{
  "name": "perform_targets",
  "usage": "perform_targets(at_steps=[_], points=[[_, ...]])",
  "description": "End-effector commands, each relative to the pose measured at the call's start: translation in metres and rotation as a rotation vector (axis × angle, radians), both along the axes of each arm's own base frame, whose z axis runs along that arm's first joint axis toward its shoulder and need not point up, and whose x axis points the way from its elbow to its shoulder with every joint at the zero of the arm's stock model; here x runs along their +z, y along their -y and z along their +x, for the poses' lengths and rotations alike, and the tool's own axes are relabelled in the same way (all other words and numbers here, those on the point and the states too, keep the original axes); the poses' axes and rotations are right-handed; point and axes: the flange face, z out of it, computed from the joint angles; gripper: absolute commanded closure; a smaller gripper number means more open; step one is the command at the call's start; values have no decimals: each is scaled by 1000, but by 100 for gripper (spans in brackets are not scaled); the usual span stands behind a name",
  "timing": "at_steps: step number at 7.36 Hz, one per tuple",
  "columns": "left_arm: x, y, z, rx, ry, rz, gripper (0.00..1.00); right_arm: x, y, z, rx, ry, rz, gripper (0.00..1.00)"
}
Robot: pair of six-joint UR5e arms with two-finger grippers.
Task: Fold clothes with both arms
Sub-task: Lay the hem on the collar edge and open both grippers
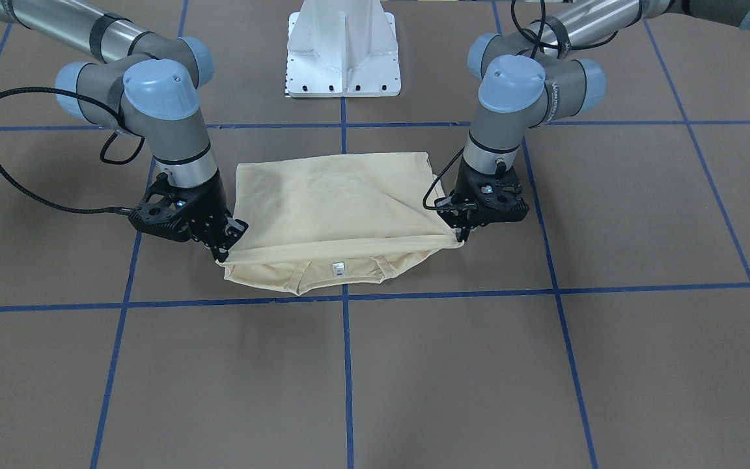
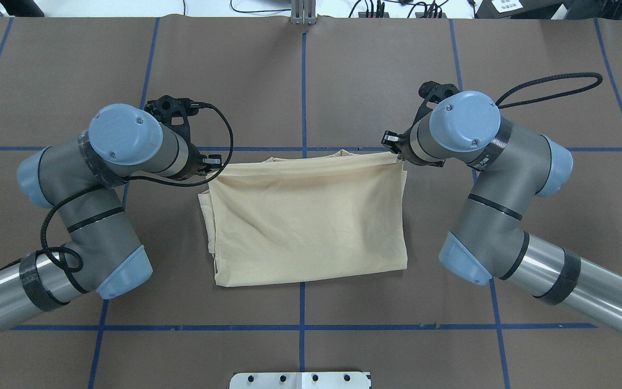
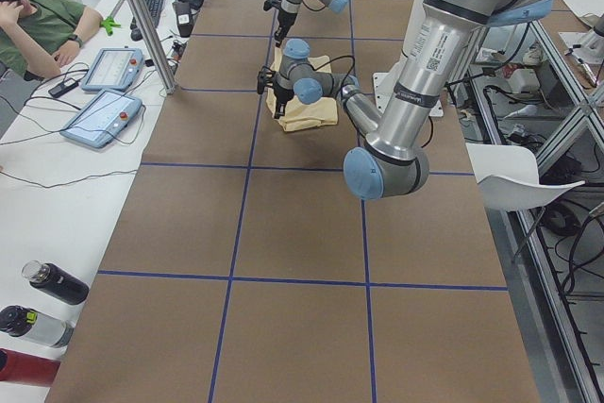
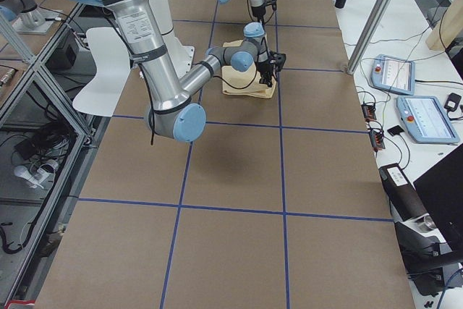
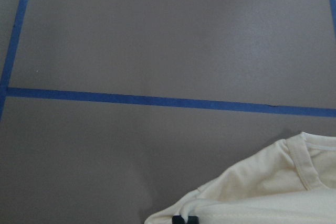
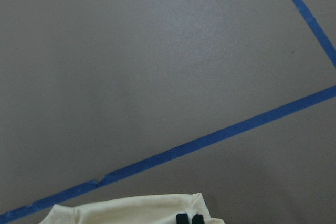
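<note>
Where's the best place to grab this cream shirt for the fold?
Grip the T-shirt by the two corners of its lifted edge, each approached from its own outer side, as the left gripper and right gripper pinch it: the edge stretches straight between them.

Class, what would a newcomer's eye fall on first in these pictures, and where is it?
The cream T-shirt at the middle of the table, its top layer lifted. The left gripper and right gripper each pinch a corner of it, jaws shut, with the white neck label between them.
</note>
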Motion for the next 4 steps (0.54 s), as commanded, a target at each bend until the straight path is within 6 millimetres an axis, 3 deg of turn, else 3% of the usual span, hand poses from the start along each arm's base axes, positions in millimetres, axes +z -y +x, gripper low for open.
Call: perform_targets(at_steps=[1, 3, 4], points=[[-8, -3, -1, 6, -46, 34, 0, -4, 4, -3, 3, 2, 6, 0], [-31, -24, -7, 48, -115, 57, 0, -15, 13, 7, 4, 21, 6, 0], [-31, -66, 1, 129, -145, 49, 0, -15, 12, 8, -1, 25, 6, 0]])
